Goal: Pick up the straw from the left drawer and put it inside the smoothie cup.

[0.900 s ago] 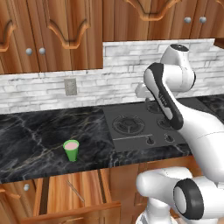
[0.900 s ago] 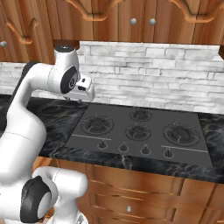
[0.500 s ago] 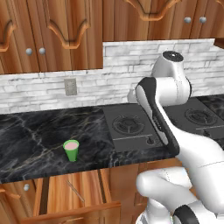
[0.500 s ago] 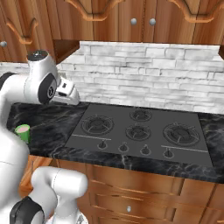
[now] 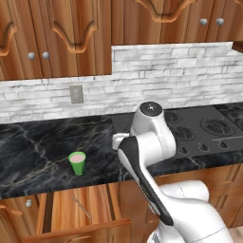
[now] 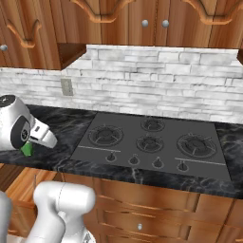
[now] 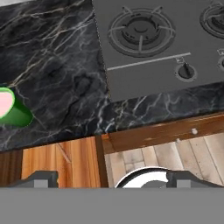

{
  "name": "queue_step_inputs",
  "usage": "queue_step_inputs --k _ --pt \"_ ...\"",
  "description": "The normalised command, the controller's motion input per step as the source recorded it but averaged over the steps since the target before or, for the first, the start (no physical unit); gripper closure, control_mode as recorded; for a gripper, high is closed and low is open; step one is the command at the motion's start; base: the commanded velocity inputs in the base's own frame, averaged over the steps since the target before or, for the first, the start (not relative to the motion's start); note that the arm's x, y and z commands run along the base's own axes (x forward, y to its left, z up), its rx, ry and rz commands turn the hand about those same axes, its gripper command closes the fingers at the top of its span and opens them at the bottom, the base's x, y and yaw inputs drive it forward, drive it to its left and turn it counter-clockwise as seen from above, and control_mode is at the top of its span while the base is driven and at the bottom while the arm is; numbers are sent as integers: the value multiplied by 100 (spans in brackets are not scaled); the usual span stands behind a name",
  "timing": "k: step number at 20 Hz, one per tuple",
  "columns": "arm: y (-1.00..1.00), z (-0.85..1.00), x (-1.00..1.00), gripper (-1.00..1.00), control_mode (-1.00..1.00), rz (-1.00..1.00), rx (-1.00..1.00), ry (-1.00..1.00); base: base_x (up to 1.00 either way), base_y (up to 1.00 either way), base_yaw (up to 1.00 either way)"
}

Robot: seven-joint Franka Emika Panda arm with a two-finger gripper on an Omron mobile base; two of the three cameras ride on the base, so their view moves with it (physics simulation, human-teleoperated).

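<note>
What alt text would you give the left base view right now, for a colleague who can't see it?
The straw lies at a slant on the floor of the open left drawer, below a black marble counter where the smoothie cup stands upright. The white arm bends over the counter edge right of the cup, in front of the stove.

Glossy black marble counter with pale veins — matt dark grey hob, warm grained wood drawer, smooth green cup.
</note>
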Motion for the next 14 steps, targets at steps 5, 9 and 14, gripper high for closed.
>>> queue_step_inputs --k 5,9,14 --pt "83 -69 -10 -100 -100 0 0 21 0 0 0" --pt "63 -66 0 -100 -100 0 0 14 0 0 0" --pt "37 -74 0 -100 -100 0 0 9 0 0 0"
